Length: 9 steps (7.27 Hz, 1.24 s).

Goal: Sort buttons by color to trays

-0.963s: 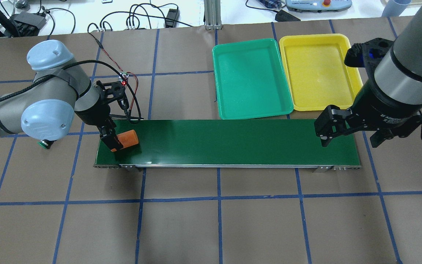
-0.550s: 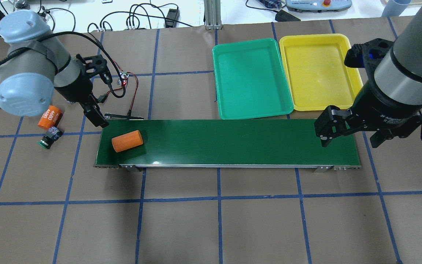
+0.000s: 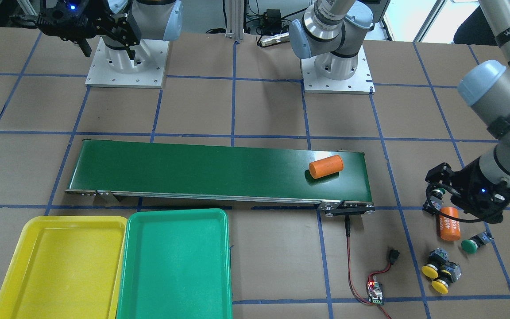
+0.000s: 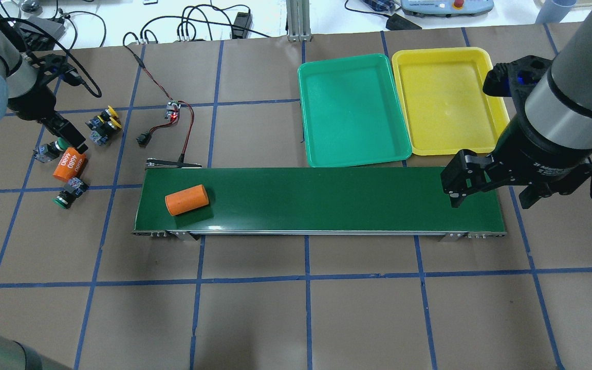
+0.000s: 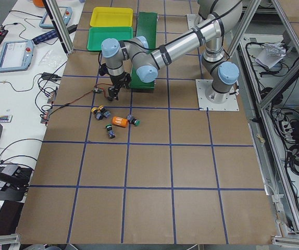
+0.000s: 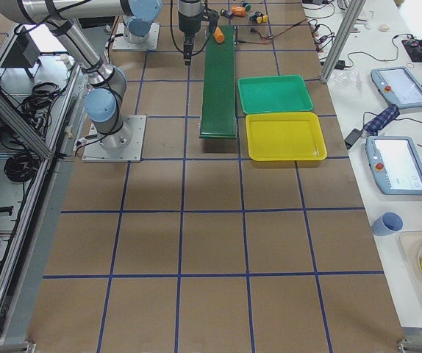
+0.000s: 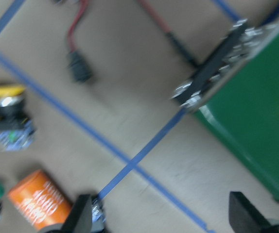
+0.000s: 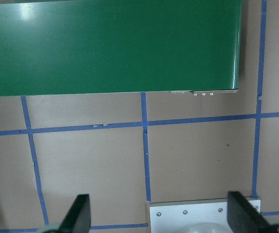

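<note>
My left jaws gape empty over the buttons (image 4: 105, 123): next I'd drop onto a green button (image 4: 61, 201) and close. Right jaws open, empty, above the belt (image 4: 327, 200).

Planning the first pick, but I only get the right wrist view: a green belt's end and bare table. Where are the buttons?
Observer: On the brown table, past the robot's-left end of the long dark-green conveyor belt: two small yellow-capped push-buttons and two green-capped push-buttons.
Operator: Anything riding the belt?
Observer: One plain orange cylinder, near that same end.
Operator: Is the left arm carrying anything?
Observer: No; the left end effector is open and empty, near the buttons.
</note>
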Each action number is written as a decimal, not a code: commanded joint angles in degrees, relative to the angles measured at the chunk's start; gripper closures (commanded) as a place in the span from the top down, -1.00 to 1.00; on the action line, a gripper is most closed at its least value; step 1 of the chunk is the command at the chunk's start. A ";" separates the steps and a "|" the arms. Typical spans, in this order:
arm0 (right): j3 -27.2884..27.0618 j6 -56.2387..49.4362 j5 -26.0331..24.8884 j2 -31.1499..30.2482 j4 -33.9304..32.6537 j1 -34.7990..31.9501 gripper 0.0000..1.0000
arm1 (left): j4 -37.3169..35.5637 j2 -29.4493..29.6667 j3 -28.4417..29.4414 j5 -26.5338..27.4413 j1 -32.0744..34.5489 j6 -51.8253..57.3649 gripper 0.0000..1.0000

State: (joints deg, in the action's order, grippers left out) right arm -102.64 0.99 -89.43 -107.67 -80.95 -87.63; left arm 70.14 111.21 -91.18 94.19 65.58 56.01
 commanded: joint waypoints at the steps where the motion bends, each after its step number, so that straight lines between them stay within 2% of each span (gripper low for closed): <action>1: -0.02 -0.11 -0.04 -0.08 0.00 0.00 1.00 | -4.19 5.49 1.18 0.03 -2.90 -9.38 1.00; 5: -0.19 -0.02 0.05 -0.08 0.00 0.00 1.00 | -9.14 12.35 1.36 -0.50 -6.68 -6.64 1.00; 6: -0.37 -0.02 0.05 -0.08 0.00 0.00 1.00 | -9.14 13.15 0.74 -3.89 -7.13 -6.36 1.00; 7: -0.45 -0.11 -0.13 -0.17 0.09 0.00 1.00 | -9.14 13.77 0.74 -4.54 -7.48 -6.27 1.00; 8: -0.37 0.15 0.39 -0.17 0.00 0.00 1.00 | -8.88 13.69 1.35 -4.72 -7.57 -6.09 -0.11; 9: -0.45 -0.02 -0.04 -0.08 0.09 0.00 1.00 | -8.35 13.34 1.70 -4.28 -7.40 -6.09 -0.99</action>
State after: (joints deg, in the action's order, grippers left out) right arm -103.04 1.02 -89.29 -107.81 -80.91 -87.63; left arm 61.31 124.71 -89.91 89.84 58.15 49.82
